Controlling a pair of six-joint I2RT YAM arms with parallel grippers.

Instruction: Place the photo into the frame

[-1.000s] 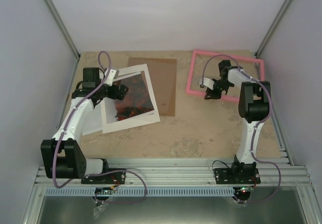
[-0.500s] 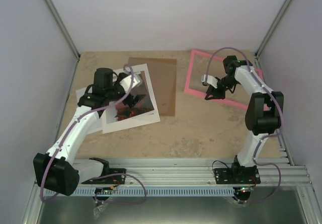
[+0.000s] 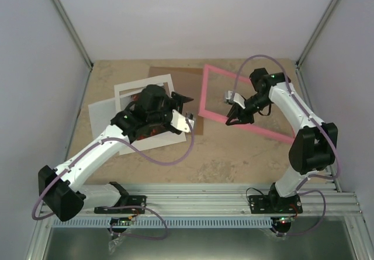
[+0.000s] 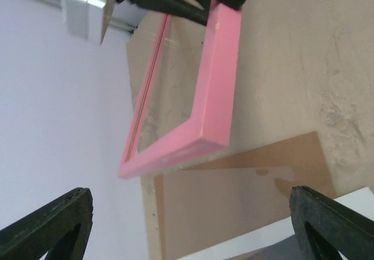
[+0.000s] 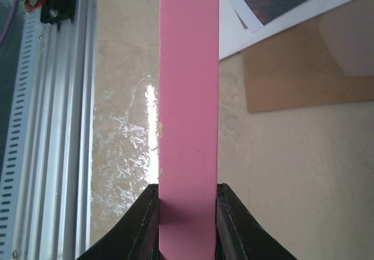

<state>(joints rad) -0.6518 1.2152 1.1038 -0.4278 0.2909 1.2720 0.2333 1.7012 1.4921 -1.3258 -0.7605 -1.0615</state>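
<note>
The right gripper (image 5: 187, 204) is pinching one rail of the pink frame (image 5: 189, 96); the left gripper (image 4: 188, 213) is hovering, spread wide.

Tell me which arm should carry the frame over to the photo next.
Right. Its pincer is shut on the frame, while the left pincer is open and holds nothing.

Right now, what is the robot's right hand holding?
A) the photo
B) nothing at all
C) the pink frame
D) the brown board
C: the right wrist view shows the right hand clamped on one bar of the pink frame, with a finger on each side.
</note>
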